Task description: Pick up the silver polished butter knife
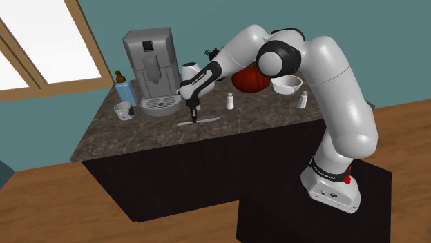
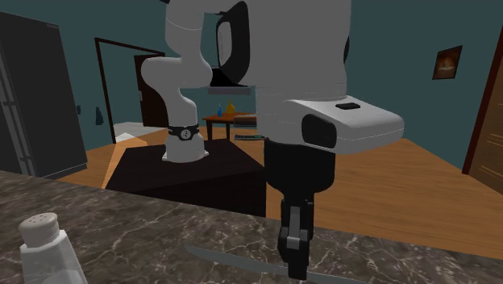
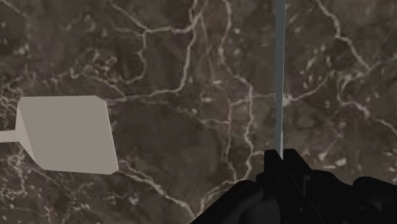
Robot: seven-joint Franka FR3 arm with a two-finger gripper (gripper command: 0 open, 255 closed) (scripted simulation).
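While the gripper (image 1: 194,117) stands low on the dark marble counter (image 1: 131,134), its fingers press together on the thin butter knife (image 3: 280,76), which runs out from between them.

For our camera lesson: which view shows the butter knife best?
The shoulder view: the silver butter knife lies whole on the dark marbled counter under the black hand. The second exterior view shows part of its blade; the wrist view, a thin sliver.

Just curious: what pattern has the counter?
The counter is dark brown with pale veins; wrist view.
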